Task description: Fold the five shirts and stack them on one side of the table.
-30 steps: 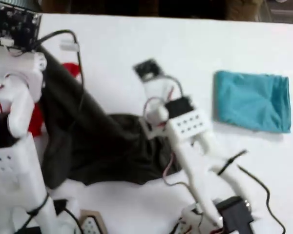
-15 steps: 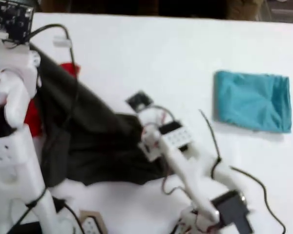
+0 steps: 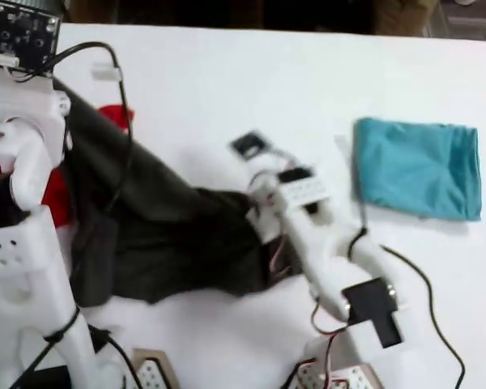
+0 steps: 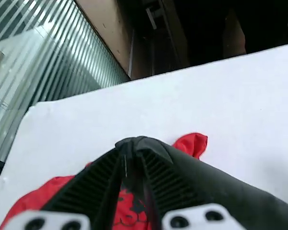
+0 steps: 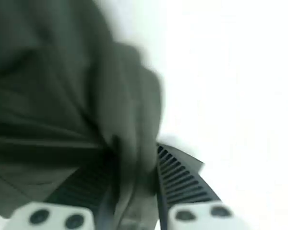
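Charcoal shirt [image 3: 170, 235] stretches across the table [image 3: 227, 81], left gripper [image 4: 133, 147] pinching one end, right gripper [image 5: 134, 160] apparently clamped on the other.

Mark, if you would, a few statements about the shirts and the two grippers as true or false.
1. The left gripper is shut on a corner of the dark grey cloth shirt. True.
2. The folded teal cloth shirt lies on top of the dark grey cloth shirt. False: it lies apart from it, on the white table.
3. The right gripper is open and empty. False: it is shut on dark grey fabric.
4. A red cloth shirt lies partly beneath the dark grey cloth shirt. True.
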You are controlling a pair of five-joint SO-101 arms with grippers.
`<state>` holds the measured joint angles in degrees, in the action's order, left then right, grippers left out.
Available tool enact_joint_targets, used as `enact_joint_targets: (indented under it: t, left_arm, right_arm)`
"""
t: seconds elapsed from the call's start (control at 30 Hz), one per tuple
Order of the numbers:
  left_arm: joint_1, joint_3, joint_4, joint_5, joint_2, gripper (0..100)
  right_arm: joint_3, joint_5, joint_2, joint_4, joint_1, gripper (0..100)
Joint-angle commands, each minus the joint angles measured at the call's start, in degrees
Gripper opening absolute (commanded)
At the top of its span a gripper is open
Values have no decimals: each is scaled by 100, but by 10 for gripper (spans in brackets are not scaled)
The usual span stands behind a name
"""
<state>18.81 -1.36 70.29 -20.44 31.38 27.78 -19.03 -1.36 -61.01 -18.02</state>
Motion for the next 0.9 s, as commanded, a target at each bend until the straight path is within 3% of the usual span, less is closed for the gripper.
enact_joint_targets:
  t: [0.0,0.2,0.4,0.57,0.63,0.77,0.87]
  left_arm:
    - [26,277,-18,-35,53,27]
    - [-176,1710,-905,9,62,27]
    - [-527,2914,-1679,9,62,27]
    - [-325,3662,-2365,-35,62,27]
    - [-185,3855,-2532,-35,62,27]
    - [26,3996,-2620,-35,53,27]
    - [62,4004,-2611,-35,62,27]
  right_arm:
    - [-1310,-501,347,-312,796,20]
    - [-3402,-800,-101,-558,1622,20]
    - [-4870,-949,-1464,-532,1771,20]
    - [-5987,-888,-2589,-892,1710,28]
    - [-6444,-695,-2712,-1481,1613,77]
    - [-7516,-158,-2633,-2554,1534,270]
    - [-8273,0,-2475,-3178,1473,267]
